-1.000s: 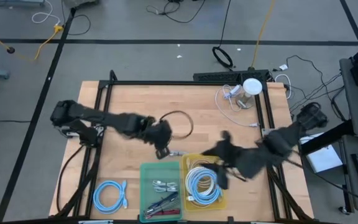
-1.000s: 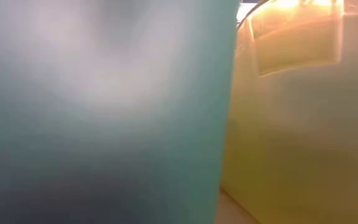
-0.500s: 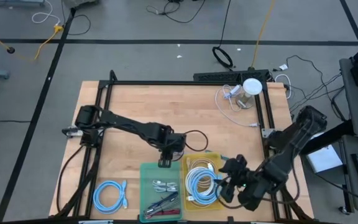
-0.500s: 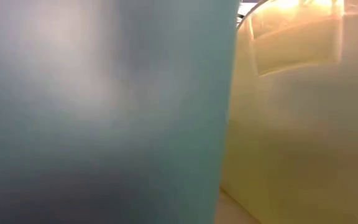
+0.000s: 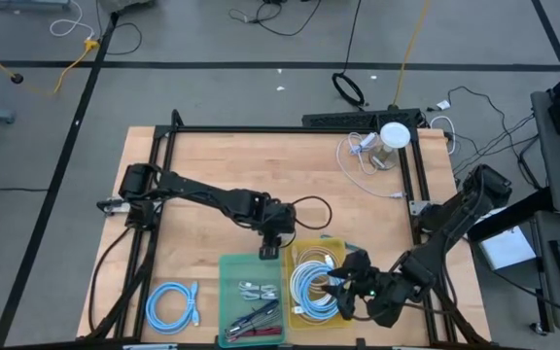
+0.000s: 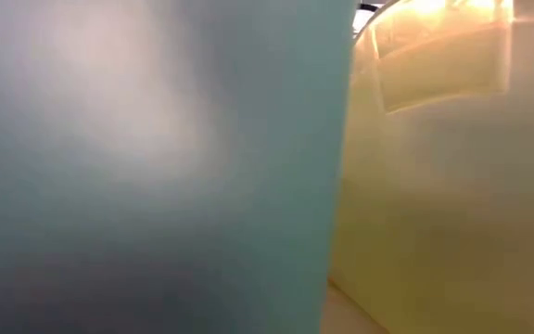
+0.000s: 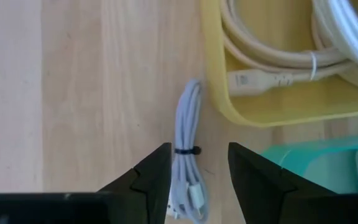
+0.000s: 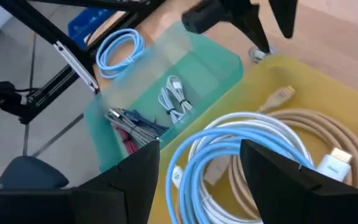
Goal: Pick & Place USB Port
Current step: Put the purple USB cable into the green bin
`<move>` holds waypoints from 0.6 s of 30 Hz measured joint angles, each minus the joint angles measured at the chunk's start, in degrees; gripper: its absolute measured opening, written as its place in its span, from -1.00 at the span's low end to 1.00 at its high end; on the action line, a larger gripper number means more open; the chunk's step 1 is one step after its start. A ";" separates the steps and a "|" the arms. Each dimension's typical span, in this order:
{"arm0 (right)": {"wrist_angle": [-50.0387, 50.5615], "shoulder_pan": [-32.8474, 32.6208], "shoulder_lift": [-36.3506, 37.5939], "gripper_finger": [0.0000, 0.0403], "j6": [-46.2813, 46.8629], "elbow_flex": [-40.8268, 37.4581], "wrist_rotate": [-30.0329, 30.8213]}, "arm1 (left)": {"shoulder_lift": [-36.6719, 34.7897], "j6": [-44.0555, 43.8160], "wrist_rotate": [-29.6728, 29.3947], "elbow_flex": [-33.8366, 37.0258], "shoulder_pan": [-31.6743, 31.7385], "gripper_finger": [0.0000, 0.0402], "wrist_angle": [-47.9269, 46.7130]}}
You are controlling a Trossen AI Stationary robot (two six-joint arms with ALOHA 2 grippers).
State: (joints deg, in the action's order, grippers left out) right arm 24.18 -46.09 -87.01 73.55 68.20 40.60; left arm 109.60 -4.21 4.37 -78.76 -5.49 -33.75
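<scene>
The low view is filled by the blurred walls of the green bin [image 6: 156,167] and the yellow bin [image 6: 443,186], side by side at the table's near edge; nothing else shows in it. On the bare wood at the near left lies a coiled blue cable [image 5: 171,303]; beside it the green bin [image 5: 229,264] holds a small bundled white cable [image 5: 256,289] and a bundle of red and dark cables [image 5: 253,321]; touching its right wall, the yellow bin [image 5: 309,247] holds a coiled light-blue cable [image 5: 314,289] and a beige cable [image 8: 328,134] with a white plug.

The right gripper [image 5: 343,290] hangs over the yellow bin's right side, its arm reaching in from the table's right edge; its jaws stand spread with nothing between them, the coils showing through the gap in its wrist view.

The left gripper [image 5: 270,248] is low over the wood just behind the seam where the two bins meet; its jaws are spread, one finger [image 7: 148,180] on either side of a small bundled white USB cable [image 7: 188,158] that lies flat on the wooden table [image 5: 212,156] close beside the yellow bin's [image 7: 253,115] outer wall; whether the fingers touch the bundle cannot be told.

The left arm's own black cable loop [image 5: 309,209] sticks out to the right of the left gripper; at the far right corner stands a white round object [image 5: 394,134] with a loose white cable [image 5: 363,160] trailing beside it.
</scene>
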 joint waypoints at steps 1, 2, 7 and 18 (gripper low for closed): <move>-0.48 0.00 0.15 0.07 -0.74 0.00 0.19 | 0.40 -0.01 0.05 -0.03 0.04 -0.20 0.60; -1.05 0.00 0.26 0.07 -1.33 0.00 0.56 | 0.73 -0.31 0.17 -0.05 0.15 -0.20 1.00; -5.53 0.33 0.72 0.07 -5.40 0.00 2.75 | 5.11 -1.13 0.54 -0.04 -0.09 -0.20 0.99; -11.79 0.51 1.29 0.07 -10.84 0.02 3.22 | 8.64 -7.00 -2.45 -0.31 0.10 -0.52 0.37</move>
State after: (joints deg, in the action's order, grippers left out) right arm 12.39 -45.57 -85.71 62.71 68.23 43.81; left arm 118.24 -11.21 1.92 -79.07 -5.39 -33.37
